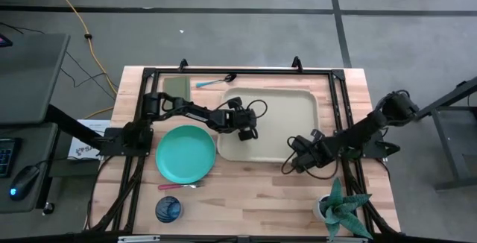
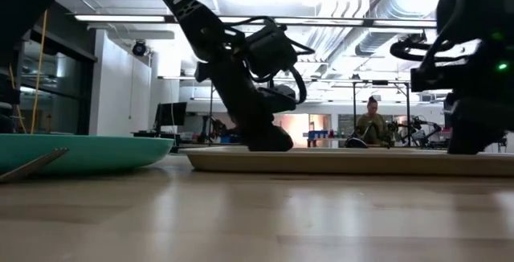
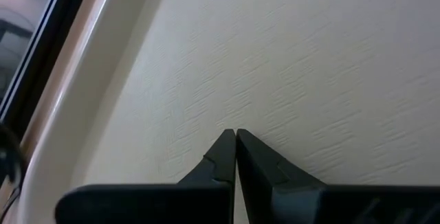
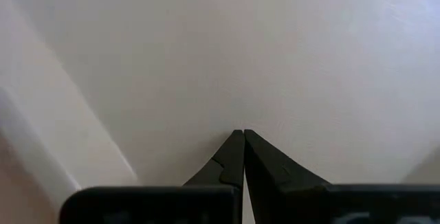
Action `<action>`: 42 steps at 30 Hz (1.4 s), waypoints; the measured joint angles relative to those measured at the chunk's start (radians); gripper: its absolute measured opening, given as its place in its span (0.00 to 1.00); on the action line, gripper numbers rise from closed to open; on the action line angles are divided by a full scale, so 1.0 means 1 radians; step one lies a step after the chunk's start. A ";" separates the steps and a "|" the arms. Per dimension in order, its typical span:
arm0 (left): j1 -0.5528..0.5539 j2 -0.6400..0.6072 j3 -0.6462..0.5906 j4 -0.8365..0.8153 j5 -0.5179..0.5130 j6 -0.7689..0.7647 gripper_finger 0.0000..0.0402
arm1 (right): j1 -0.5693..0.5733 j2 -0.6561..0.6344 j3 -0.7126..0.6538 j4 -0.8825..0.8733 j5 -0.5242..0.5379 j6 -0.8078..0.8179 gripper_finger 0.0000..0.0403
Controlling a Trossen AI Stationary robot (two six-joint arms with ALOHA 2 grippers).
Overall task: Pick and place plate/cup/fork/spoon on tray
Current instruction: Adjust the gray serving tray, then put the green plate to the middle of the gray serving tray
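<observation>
Both my hands sit low over the tray, and neither carries anything. My left hand hangs above the tray's left part, just past the rim nearest the plate; my left wrist camera shows its two fingers pressed tip to tip, with only textured cream plastic beyond them. My right hand is at the tray's near right corner, and its fingers are clenched the same way over bare tray floor. From desk height, my left hand's tip looks as if it meets the tray, though I cannot tell whether it truly touches.

Nothing of the task is on the tray yet, as I read it. The plate lies on the desk just left of the tray, its edge nearly at the tray's rim. The fork rests just in front of the plate, and the cup stands nearer the front edge. The spoon lies behind the tray, beside a small green square.

All four pieces sit on my left side, so I judge my left hand must open before taking one.
</observation>
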State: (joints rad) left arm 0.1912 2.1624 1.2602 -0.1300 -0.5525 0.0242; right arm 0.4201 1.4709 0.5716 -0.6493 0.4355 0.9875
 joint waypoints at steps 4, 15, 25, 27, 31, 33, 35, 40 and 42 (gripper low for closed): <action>-0.008 0.000 0.000 -0.033 -0.010 -0.024 0.00 | -0.046 0.001 -0.002 -0.001 0.056 -0.021 0.00; -0.018 -0.087 0.019 -0.173 -0.016 0.050 0.00 | -0.133 -0.009 0.033 -0.080 0.231 -0.113 0.00; -0.089 -0.442 0.044 -0.532 -0.005 0.085 0.00 | -0.101 -0.168 0.080 -0.167 0.381 -0.114 0.00; -0.095 -0.519 0.045 -0.626 0.082 0.123 0.00 | -0.090 -0.198 0.062 -0.146 0.377 -0.132 0.00; -0.084 -0.633 0.043 -0.757 0.255 0.108 0.00 | -0.064 -0.246 0.002 -0.067 0.360 -0.135 0.00; -0.074 -0.660 0.045 -0.816 0.263 0.053 0.00 | -0.054 -0.263 -0.034 -0.031 0.347 -0.133 0.00; -0.062 -0.665 0.044 -0.897 0.246 0.004 0.02 | -0.051 -0.263 -0.066 0.037 0.339 -0.135 0.00; -0.070 -0.613 0.044 -0.971 0.286 -0.062 0.13 | -0.051 -0.266 -0.126 0.174 0.280 -0.170 0.00; -0.083 -0.570 0.044 -0.973 0.314 -0.061 0.20 | -0.051 -0.265 -0.130 0.195 0.255 -0.191 0.00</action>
State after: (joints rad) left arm 0.1077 1.5928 1.3045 -1.1025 -0.2383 -0.0372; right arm 0.3695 1.2057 0.4414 -0.4540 0.6900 0.7962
